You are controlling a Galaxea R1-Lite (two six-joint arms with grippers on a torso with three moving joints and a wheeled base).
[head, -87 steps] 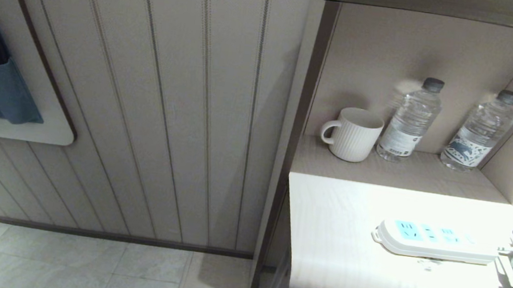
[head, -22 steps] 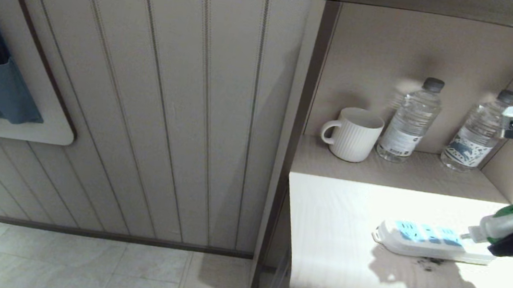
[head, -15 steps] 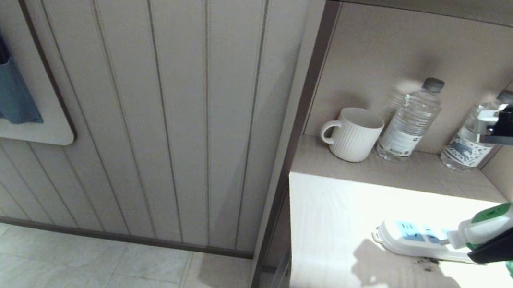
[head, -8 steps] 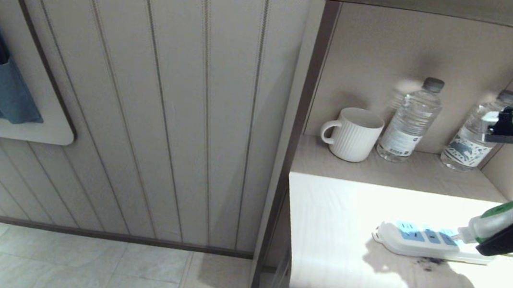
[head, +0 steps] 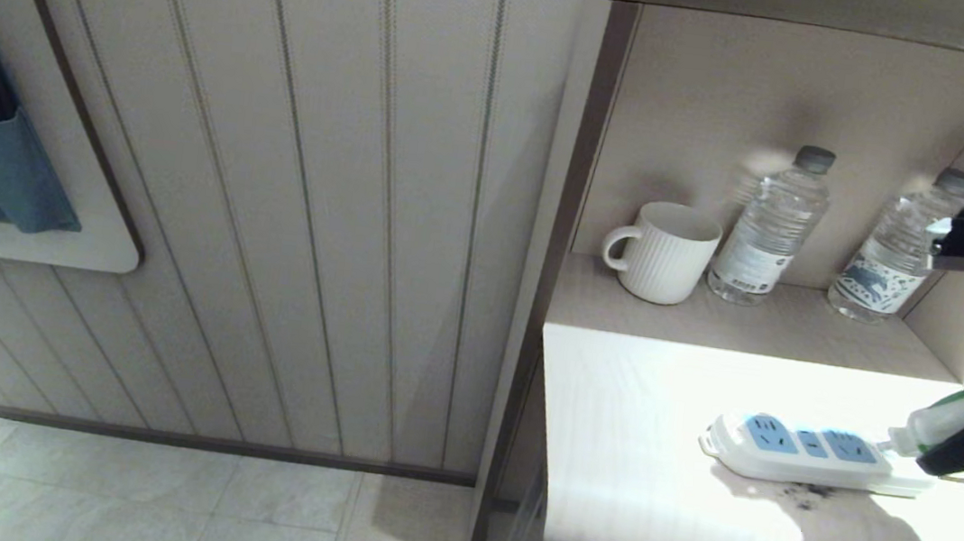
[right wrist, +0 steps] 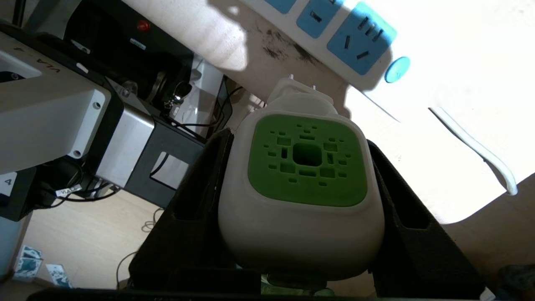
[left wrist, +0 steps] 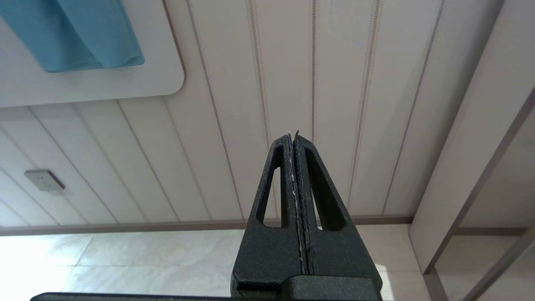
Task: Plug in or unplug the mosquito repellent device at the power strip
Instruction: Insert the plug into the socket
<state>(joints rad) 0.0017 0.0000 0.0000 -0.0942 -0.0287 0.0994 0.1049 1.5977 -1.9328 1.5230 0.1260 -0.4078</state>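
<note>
I have the right gripper [right wrist: 301, 175] squeezing the small, light, hard repellent plug [right wrist: 303, 190] by its 2 smooth sides, just off the power strip's [head: 797, 452] cord end.

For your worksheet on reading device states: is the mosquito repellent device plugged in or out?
Out. The right gripper holds the device with its prongs bare, off the power strip.

Strong light falls on the table top [head: 659, 390], blown out to near white around the power strip [head: 797, 452]. Hard-edged shadow cast on the table's near edge. Recessed shelf [head: 748, 324] behind dimmer; soft shadows behind the mug [head: 666, 251]. Wall panelling [head: 291, 194] evenly lit, no glare. Right wrist view: overexposed table, dark underside region. Focus sharp throughout.
</note>
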